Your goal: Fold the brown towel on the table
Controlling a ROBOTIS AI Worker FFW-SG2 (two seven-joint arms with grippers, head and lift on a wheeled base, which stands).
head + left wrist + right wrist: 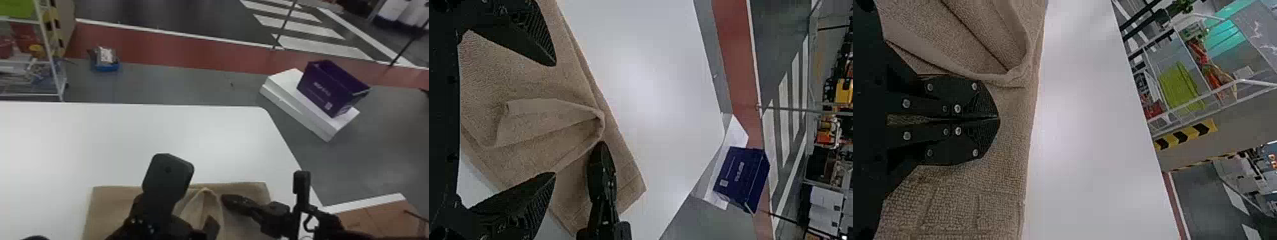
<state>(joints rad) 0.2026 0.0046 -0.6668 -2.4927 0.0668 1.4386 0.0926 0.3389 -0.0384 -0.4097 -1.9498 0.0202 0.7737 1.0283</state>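
The table (pixel 198 137) has its far edge and far right corner in the head view. The brown towel (pixel 111 204) lies spread near the table's right edge, its far side roughly parallel to the far edge. The left arm (pixel 153 217) comes in from the bottom edge of the head view and reaches over the towel. The right arm (pixel 325 226) enters at the bottom right and extends across the table's right edge, its wrist turned inward.

The left gripper (pixel 211 226) is poised above the towel; in the left wrist view its fingers stand wide apart, holding nothing. The right gripper (pixel 225 199) is low over the towel's right part, pointing left and slightly toward the far edge; its fingers are pressed together, with no cloth seen between them. A raised fold (pixel 204 198) stands up from the towel, just beside the right gripper's tips.
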